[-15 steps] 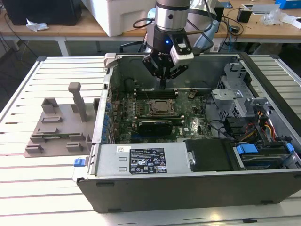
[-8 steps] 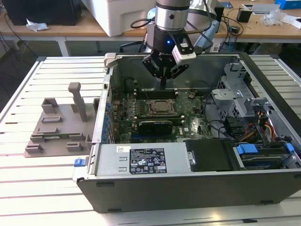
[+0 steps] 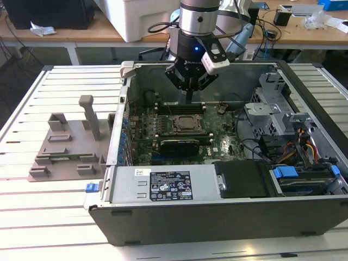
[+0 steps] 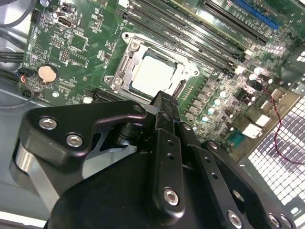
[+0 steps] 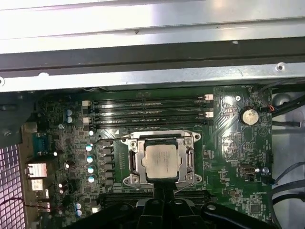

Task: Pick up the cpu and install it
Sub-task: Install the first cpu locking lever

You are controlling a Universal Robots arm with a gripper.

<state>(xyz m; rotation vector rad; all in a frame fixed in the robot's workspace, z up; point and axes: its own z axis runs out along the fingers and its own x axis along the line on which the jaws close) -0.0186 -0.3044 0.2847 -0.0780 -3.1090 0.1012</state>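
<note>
The cpu (image 5: pixel 162 161) is seated flat in the socket (image 5: pixel 136 162) on the motherboard (image 5: pixel 228 143). The gripper (image 3: pixel 188 98) is held above it, fingers closed together with nothing between them.

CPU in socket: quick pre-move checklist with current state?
1. cpu lies inside the socket frame: ok.
2. cpu square to the frame, edges parallel in both wrist views: ok.
3. cpu fully seated on contacts: cannot tell.
4. gripper above the motherboard, inside the computer case: ok.
5. gripper apart from the cpu: looks so in the second wrist view, ok.
6. Memory slots beside the socket unobstructed: ok.
</note>
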